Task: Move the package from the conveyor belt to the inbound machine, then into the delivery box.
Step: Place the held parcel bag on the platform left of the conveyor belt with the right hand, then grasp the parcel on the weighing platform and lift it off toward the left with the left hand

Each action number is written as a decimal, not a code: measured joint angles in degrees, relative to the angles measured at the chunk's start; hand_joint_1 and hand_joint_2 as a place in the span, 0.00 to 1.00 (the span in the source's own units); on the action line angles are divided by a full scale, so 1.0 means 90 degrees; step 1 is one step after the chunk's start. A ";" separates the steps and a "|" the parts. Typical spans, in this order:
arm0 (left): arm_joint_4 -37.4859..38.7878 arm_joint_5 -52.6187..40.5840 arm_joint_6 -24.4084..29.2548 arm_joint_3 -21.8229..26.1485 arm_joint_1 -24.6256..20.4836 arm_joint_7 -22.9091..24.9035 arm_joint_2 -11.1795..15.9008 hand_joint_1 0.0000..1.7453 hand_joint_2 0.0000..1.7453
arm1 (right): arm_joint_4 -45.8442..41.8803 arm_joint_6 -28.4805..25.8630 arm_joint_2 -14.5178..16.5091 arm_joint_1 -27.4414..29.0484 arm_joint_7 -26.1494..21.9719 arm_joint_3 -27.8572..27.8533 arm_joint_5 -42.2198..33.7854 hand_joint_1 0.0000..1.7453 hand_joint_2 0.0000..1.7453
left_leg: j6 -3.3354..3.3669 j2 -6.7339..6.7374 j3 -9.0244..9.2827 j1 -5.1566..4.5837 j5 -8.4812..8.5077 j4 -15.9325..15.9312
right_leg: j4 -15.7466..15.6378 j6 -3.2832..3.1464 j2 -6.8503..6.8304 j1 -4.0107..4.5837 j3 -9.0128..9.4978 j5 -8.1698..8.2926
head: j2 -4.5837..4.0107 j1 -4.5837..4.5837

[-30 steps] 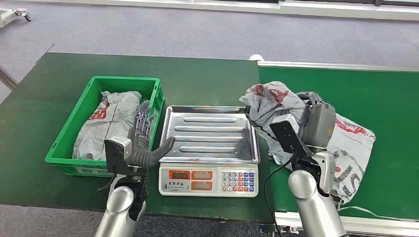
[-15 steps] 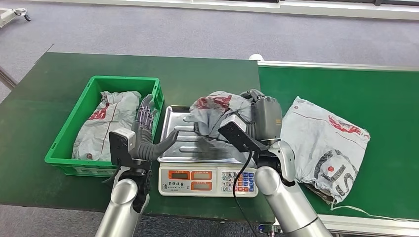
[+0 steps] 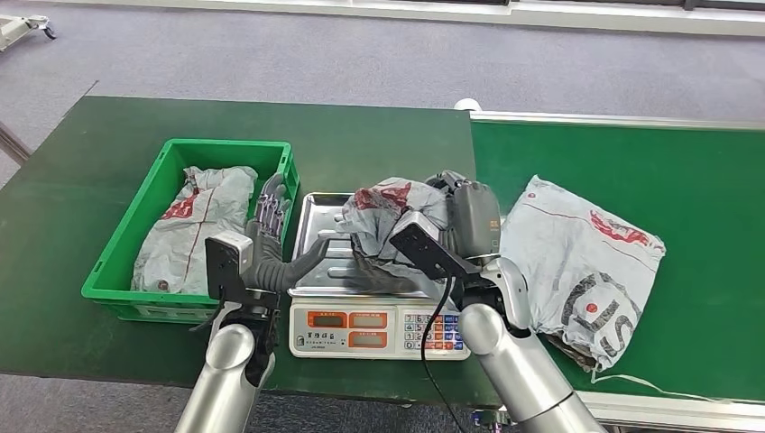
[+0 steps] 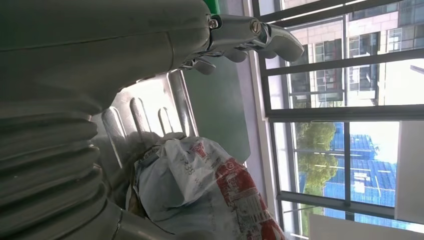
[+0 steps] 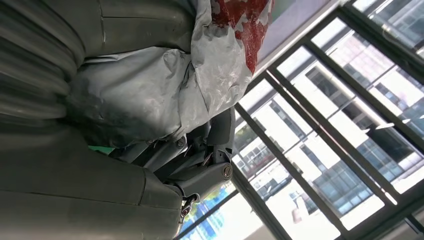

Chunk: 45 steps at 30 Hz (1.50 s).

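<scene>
Here, a crumpled grey package with red print is grasped by the right hand and held over the steel tray of the inbound machine, a weighing scale with a keypad front. The left hand is held released, fingers spread, between the tray's edge and the green delivery box. 1 grey package is seen lying inside that box. Another grey package is seen flat on the green conveyor belt, just beside the right arm.
</scene>
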 joint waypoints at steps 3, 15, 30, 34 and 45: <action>0.0048 0.0000 -0.0009 0.0000 0.0001 -0.0009 0.0000 0.00 1.00 | 0.0053 0.0027 0.0000 -0.0001 -0.0099 0.0000 -0.0165 0.00 1.00 | 0.0000 0.0000 0.0000 0.0000 0.0000 0.0000 | 0.0000 0.0000 0.0000 0.0000 0.0000 0.0000 | 0.0000 0.0000; 0.0025 -0.0226 0.0016 0.0000 0.0166 -0.0022 0.0027 0.00 1.00 | -0.0192 0.1931 -0.0075 0.0250 -0.0818 -0.0456 -0.3139 0.00 1.00 | 0.0000 0.0000 0.0001 0.0000 0.0000 0.0001 | -0.0001 0.0000 0.0000 0.0000 -0.0001 0.0000 | 0.0000 0.0001; 0.0088 -0.0372 -0.0062 -0.0072 0.0013 -0.0086 -0.0007 0.00 1.00 | -0.1367 0.1903 -0.0136 0.1293 -0.1501 -0.1619 -0.4599 0.00 1.00 | 0.0000 -0.0002 0.0001 0.0000 0.0000 0.0001 | -0.0001 0.0000 -0.0002 -0.0001 -0.0002 0.0000 | 0.0000 0.0001; 0.0146 -0.0432 -0.0138 -0.0119 -0.0086 -0.0148 -0.0007 0.00 1.00 | -0.1447 0.1866 -0.0064 0.1671 -0.1678 -0.1998 -0.4945 0.00 1.00 | 0.0000 0.0001 0.0002 -0.0001 -0.0001 0.0001 | -0.0001 0.0000 0.0000 -0.0001 -0.0004 0.0000 | 0.0000 0.0000; 0.0240 -0.0983 -0.0151 -0.0425 -0.0194 -0.0344 -0.0001 0.00 1.00 | -0.1112 0.1763 0.0054 0.1925 -0.1832 -0.2494 -0.4967 0.00 1.00 | -0.0001 0.0002 0.0001 0.0000 0.0000 0.0000 | -0.0001 -0.0001 0.0001 -0.0001 -0.0004 0.0000 | 0.0000 0.0001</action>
